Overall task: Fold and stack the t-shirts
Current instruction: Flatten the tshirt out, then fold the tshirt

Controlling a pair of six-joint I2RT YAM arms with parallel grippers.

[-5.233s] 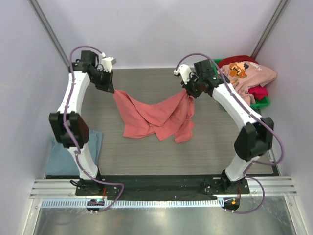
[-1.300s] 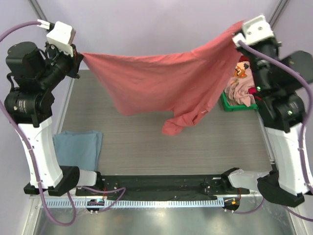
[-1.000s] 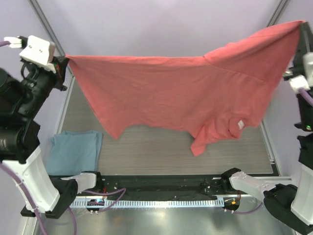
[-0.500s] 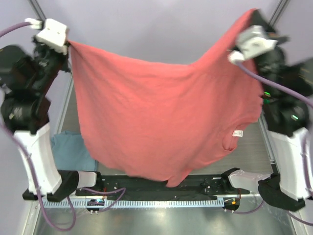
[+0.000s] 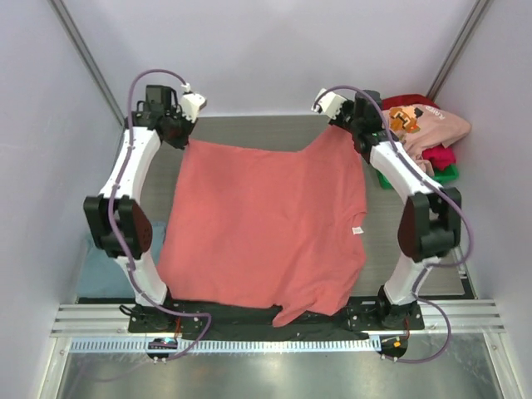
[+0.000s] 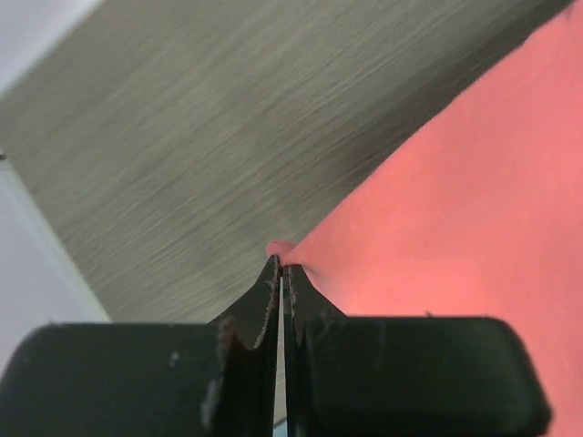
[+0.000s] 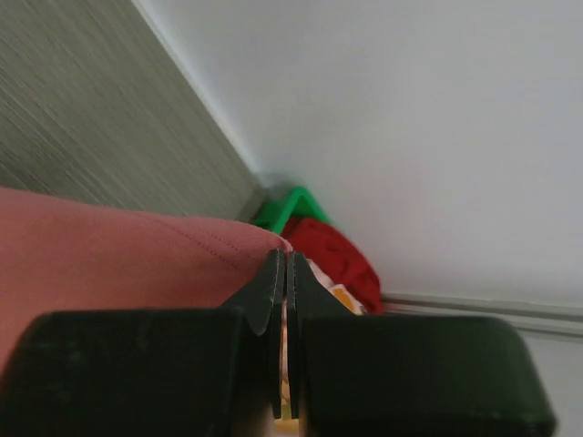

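At the far left we see the grey-blue t-shirt (image 5: pixel 98 270) lying on the table (image 5: pixel 249 129), partly hidden behind the left arm. The left gripper (image 5: pixel 184 137) sits at the far left corner of the salmon-red t-shirt (image 5: pixel 266 224). This shirt is held up, spread out over the middle of the table, and its near hem reaches over the black rail (image 5: pixel 224 316) by the arm bases. The right gripper (image 5: pixel 342 126) is at the shirt's far right corner. At the right edge, the green bin (image 5: pixel 449 174) holds the light pink t-shirt (image 5: pixel 432 125) with orange print, heaped on top and spilling over the rim. The crimson t-shirt (image 5: pixel 436 156) is tucked beneath it.

From above we cannot make out either gripper's fingers. The left wrist view shows its pair pressed together on a small peak of salmon cloth. The right wrist view shows its pair likewise pinching the salmon hem. Behind them are a corner of the bin and a bulge of crimson cloth.
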